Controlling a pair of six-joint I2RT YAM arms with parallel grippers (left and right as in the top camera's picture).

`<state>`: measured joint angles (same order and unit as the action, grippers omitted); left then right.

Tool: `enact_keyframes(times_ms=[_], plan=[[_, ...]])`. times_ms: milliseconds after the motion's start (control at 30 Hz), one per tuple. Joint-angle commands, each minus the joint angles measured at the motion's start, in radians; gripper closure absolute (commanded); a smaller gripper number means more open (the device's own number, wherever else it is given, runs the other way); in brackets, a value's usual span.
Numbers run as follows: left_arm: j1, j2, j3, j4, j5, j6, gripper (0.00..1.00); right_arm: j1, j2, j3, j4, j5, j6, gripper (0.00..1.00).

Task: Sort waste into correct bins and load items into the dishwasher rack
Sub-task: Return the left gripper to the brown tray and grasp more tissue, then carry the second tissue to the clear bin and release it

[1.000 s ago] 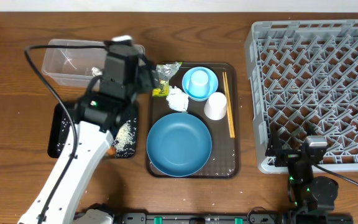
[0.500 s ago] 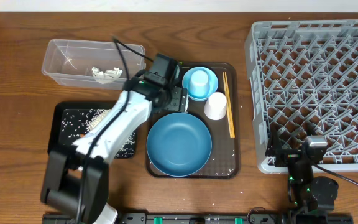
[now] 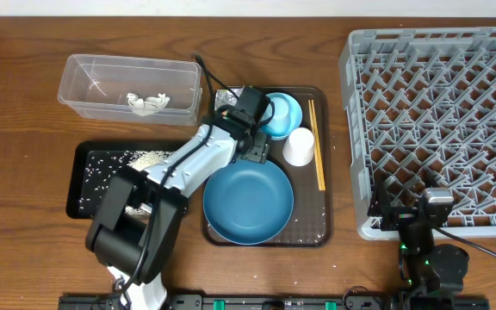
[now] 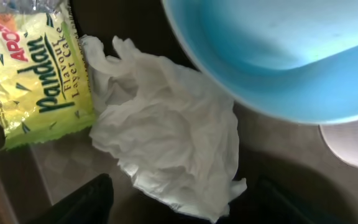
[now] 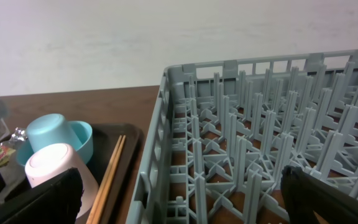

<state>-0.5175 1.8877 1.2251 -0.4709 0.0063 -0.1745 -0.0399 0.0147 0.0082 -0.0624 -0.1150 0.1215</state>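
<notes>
— Overhead, far left: what lies there?
— Black tray [image 3: 83, 185] strewn with rice [image 3: 123, 162]. Beyond it, the tub [image 3: 93, 73] holds a white scrap [image 3: 147, 102].
— And the left gripper [image 4: 179, 205]?
— Over the far-left corner of the brown tray [image 3: 317, 234]. Its fingers [image 4: 86, 199] stand apart, straddling the tissue [image 4: 166, 143], with nothing pinched. The wrapper [image 4: 39, 68] lies beside the tissue, touching it.
— Rest of that tray?
— Plate [image 3: 248, 202] near, blue cup [image 5: 51, 130] in the bowl [image 3: 293, 110], then white cup [image 3: 299, 146], then chopsticks [image 3: 316, 146] along the right edge.
— Right side?
— Rack [image 3: 437, 120] — and the right gripper [image 5: 185, 199] at its near edge, spread wide, empty.
</notes>
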Motion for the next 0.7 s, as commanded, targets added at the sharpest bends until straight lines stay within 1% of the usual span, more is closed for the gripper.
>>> enact_keyframes(times_ms=[0,100,167,200,233,367,400,433,467,500,667], plan=[[0.002,0.029,0.002,0.006,-0.052,0.018,0.33,-0.012,-0.006,-0.002,-0.002,0.003,-0.003,0.01],[0.002,0.053,0.002,0.006,-0.052,0.018,0.4,-0.012,-0.006,-0.002,-0.002,0.003,-0.003,0.01],[0.002,0.065,0.002,0.01,-0.052,0.018,0.49,-0.012,-0.006,-0.002,-0.002,0.003,-0.003,0.01],[0.002,0.065,0.002,0.011,-0.052,0.018,0.57,-0.012,-0.006,-0.002,-0.002,0.003,-0.003,0.01],[0.002,0.064,0.002,0.013,-0.052,0.018,0.62,-0.012,-0.006,-0.002,-0.002,0.003,-0.003,0.01],[0.002,0.043,0.008,0.019,-0.052,0.017,0.79,-0.012,-0.006,-0.002,-0.002,0.003,-0.003,0.01],[0.001,0.032,0.011,0.018,-0.052,0.017,0.81,-0.012,-0.006,-0.002,-0.002,0.003,-0.003,0.01],[0.001,0.016,0.013,0.016,-0.052,0.017,0.88,-0.012,-0.006,-0.002,-0.002,0.003,-0.003,0.01],[0.001,-0.002,0.013,0.016,-0.051,0.017,0.91,-0.012,-0.006,-0.002,-0.002,0.003,-0.003,0.01],[0.001,-0.024,0.013,0.014,-0.051,0.017,0.94,-0.012,-0.006,-0.002,-0.002,0.003,-0.003,0.01],[0.001,-0.174,0.013,0.006,-0.051,0.003,0.94,-0.012,-0.006,-0.002,-0.002,0.003,-0.003,0.01]])
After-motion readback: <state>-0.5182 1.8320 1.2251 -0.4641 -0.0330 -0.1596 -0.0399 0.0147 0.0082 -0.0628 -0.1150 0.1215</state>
